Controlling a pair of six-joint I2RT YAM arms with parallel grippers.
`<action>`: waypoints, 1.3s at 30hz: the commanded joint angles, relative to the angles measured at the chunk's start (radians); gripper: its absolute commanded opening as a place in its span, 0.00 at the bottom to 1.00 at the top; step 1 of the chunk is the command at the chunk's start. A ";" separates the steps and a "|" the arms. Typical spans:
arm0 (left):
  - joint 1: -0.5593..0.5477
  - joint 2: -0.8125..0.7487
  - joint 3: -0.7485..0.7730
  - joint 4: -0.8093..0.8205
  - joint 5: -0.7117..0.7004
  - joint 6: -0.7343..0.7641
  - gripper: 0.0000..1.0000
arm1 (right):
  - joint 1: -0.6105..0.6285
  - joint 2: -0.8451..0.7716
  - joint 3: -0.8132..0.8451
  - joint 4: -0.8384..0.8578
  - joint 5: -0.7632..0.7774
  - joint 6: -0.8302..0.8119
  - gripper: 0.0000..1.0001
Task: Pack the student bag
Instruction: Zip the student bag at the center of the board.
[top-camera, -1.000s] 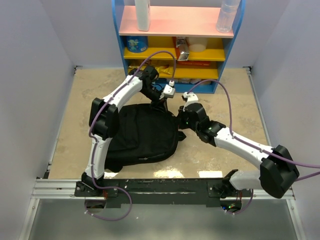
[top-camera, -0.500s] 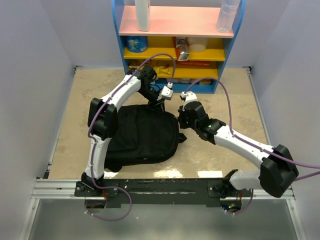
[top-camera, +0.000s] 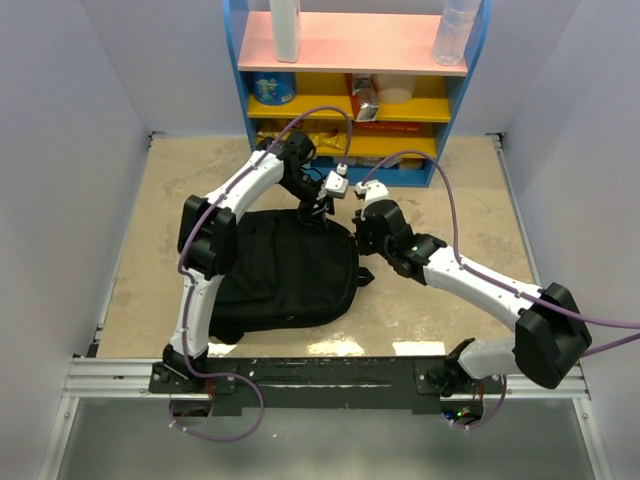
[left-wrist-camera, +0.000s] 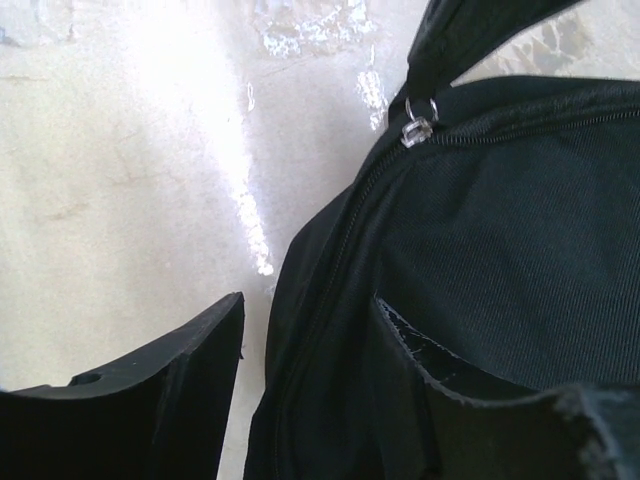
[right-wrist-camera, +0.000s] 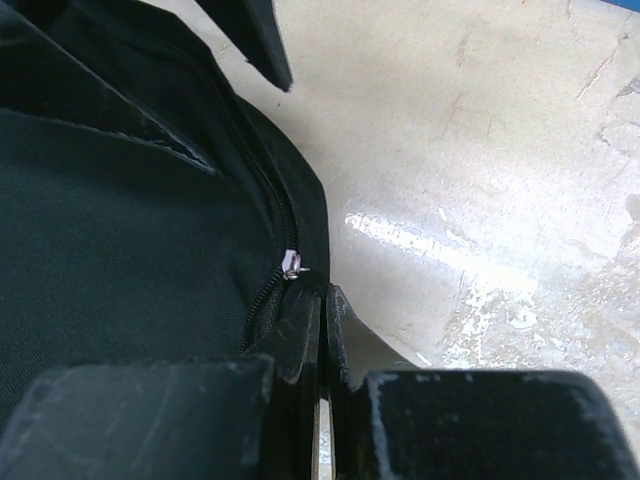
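Left gripper (left-wrist-camera: 308, 305) jaws released and spread, straddling the rim of the large soft black fabric backpack (top-camera: 290, 275), with a clear zipper pull (left-wrist-camera: 415, 130) just ahead. Right gripper (right-wrist-camera: 325, 300) is clenched tight at the bag's edge, whether on fabric I can't tell; a silver zipper slider (right-wrist-camera: 292, 263) sits just beyond. Farther out, a blue shelf unit (top-camera: 233, 60) holds a white bottle (top-camera: 285, 30), a clear bottle (top-camera: 453, 30) and a blue tin (top-camera: 275, 88); no writing legible

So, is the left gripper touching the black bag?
Cannot tell. In the left wrist view the left gripper is open and one finger overlaps the bag, but neither contact nor a gap shows plainly.
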 joint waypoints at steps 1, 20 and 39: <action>-0.031 0.016 0.036 0.058 0.077 -0.039 0.52 | 0.013 -0.002 0.039 0.045 0.038 -0.022 0.00; 0.009 -0.079 -0.089 0.388 -0.140 -0.280 0.00 | 0.129 -0.027 0.000 -0.156 0.235 0.108 0.00; 0.027 -0.237 -0.195 0.311 -0.118 -0.341 0.46 | 0.148 -0.114 -0.023 -0.187 0.108 0.216 0.03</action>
